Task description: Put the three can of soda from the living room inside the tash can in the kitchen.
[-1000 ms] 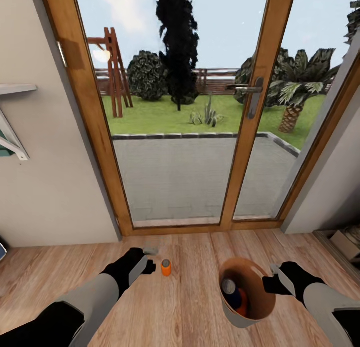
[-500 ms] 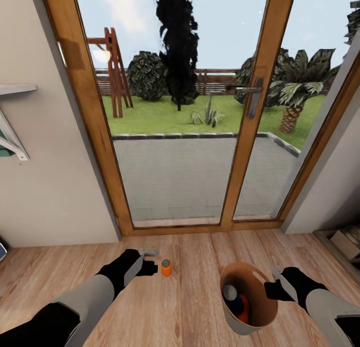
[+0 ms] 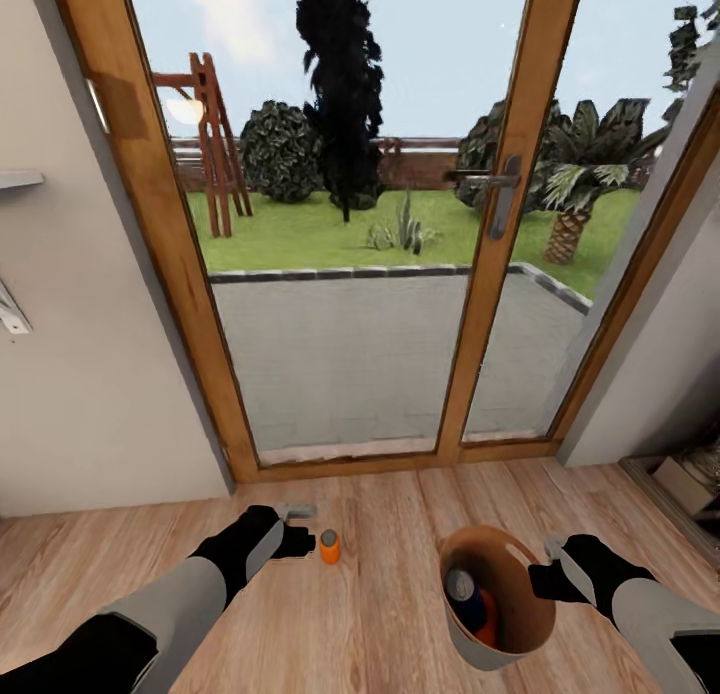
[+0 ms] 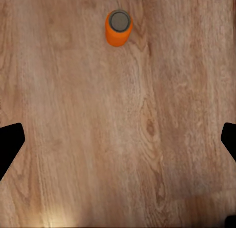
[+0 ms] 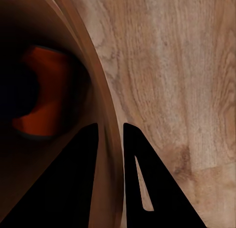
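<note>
1. The orange can (image 3: 330,547) stands upright on the wood floor (image 3: 360,634), in front of the glass doors (image 3: 350,274).
2. The left claw (image 3: 296,542) is high over the floor, well above the orange can, at its 9 o'clock in the head view.
3. In the left wrist view the orange can (image 4: 118,27) stands alone on the planks. The two dark finger tips (image 4: 10,144) are far apart at the edges, so the left claw is spread wide and holds nothing.
4. The bin (image 3: 540,614) is held up off the floor by the right claw, at about 4 o'clock from the orange can, well apart from it. It is grey outside and brown inside.
5. Two cans lie inside the bin: a blue can (image 3: 462,589) with a grey top and another orange one (image 3: 486,611).
6. The right claw (image 3: 546,574) is at the bin's rim, at its 3 o'clock.
7. In the right wrist view the two fingers (image 5: 147,188) sit on both sides of the bin's wall (image 5: 105,134), pinching it.
</note>
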You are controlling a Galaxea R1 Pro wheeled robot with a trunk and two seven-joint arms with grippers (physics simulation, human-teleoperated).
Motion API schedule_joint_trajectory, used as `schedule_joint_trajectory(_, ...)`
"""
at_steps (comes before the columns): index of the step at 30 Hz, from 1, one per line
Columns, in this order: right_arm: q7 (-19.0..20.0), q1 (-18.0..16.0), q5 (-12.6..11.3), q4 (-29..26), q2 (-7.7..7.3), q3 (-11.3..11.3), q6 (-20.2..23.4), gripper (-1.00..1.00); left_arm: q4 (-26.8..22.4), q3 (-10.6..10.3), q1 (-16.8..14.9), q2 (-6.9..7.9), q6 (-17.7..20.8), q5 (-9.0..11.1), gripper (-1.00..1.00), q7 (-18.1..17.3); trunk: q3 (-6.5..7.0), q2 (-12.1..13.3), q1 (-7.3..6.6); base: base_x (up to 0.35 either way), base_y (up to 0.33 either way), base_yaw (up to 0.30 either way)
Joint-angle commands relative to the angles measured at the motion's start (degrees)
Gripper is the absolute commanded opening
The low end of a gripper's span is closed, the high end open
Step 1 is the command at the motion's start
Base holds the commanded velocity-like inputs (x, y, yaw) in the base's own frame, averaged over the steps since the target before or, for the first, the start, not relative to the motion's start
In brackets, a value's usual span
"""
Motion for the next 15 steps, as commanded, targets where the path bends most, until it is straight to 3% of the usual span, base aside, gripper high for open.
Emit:
schedule_joint_trajectory(1, 0.3, 0.0, -0.6, 0.0, 0.00, -0.4, 0.0, -1.00, 0.0, 0.0, 0.0, 0.00, -0.2, 0.0, 1.00, 0.0, 0.01, 0.0, 0.00, 0.243, 0.172, -0.240)
schedule_joint_trajectory(15, 0.3, 0.0, -0.6, 0.0, -0.01, -0.5, 0.0, -1.00, 0.0, 0.0, 0.0, 0.00, -0.6, 0.0, 1.00, -0.1, 0.01, 0.0, 0.00, 0.252, 0.215, -0.278)
